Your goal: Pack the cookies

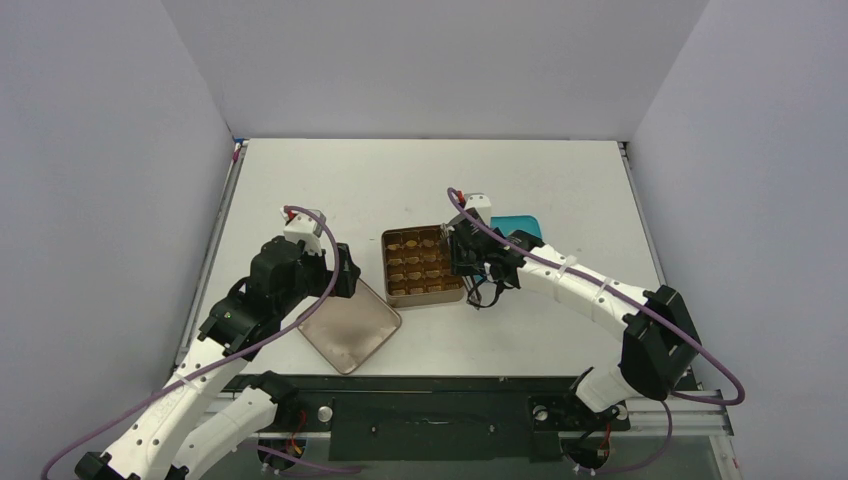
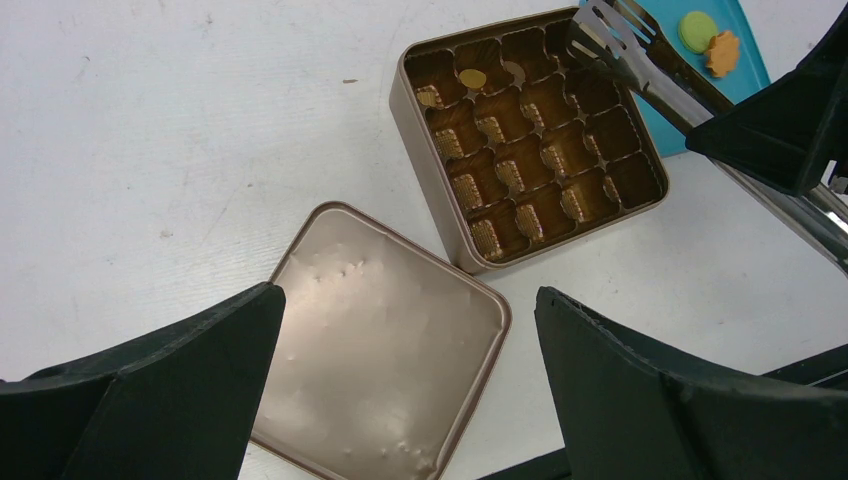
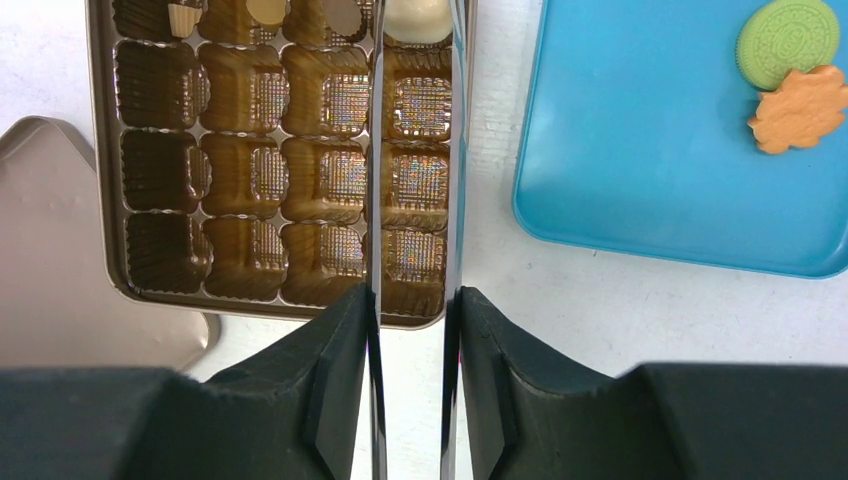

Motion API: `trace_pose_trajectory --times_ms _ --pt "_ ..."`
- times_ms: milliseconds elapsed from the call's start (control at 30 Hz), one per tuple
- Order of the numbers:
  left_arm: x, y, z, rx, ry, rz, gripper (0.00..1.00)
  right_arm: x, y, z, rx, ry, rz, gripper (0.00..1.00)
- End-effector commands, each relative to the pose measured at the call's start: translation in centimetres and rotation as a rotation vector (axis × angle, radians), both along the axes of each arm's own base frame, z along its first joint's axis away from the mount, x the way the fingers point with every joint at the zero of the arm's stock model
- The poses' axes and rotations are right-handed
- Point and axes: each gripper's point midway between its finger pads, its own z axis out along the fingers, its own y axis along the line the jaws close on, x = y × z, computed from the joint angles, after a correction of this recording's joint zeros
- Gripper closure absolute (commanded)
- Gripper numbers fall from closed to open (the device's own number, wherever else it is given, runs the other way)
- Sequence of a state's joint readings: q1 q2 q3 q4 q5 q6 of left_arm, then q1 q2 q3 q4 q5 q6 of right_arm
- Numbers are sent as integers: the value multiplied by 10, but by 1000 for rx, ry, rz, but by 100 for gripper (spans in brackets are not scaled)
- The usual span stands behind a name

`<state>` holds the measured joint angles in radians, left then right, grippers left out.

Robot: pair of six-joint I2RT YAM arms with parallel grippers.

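Note:
The gold tin [image 1: 425, 266] has many small compartments. My right gripper [image 3: 410, 300] is shut on the long metal tweezers [image 3: 375, 200], whose arms reach over the tin's [image 3: 105, 150] right column. A pale cream cookie [image 3: 418, 18] sits between the tweezers' tips at the far row. A few small cookies [image 3: 185, 15] lie in that far row; one yellow [image 2: 473, 78] shows in the left wrist view. A green cookie [image 3: 788, 40] and an orange leaf cookie [image 3: 798, 108] lie on the blue tray [image 3: 650, 150]. My left gripper [image 2: 407, 295] is open and empty above the tin's lid [image 2: 380, 340].
The lid [image 1: 350, 325] lies flat left of the tin, near the table's front edge. The blue tray [image 1: 520, 225] lies right of the tin, behind my right gripper [image 1: 468, 262]. My left gripper [image 1: 350, 272] hovers close to the tin's left wall.

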<state>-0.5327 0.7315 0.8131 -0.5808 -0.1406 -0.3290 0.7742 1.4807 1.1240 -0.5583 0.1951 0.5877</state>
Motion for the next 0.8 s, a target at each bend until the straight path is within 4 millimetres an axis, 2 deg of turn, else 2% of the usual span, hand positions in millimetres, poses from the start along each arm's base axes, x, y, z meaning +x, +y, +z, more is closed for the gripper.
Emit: trace_pose_trajectory --times_ms 0,467,767 --pt "3 -3 13 -32 -40 -8 3 16 13 24 53 -77 -19 67" --pt "3 -3 13 -33 -42 -8 3 20 14 33 73 -103 -37 61" --pt "3 -3 14 -32 -43 -5 3 16 -2 65 109 -177 -67 61"
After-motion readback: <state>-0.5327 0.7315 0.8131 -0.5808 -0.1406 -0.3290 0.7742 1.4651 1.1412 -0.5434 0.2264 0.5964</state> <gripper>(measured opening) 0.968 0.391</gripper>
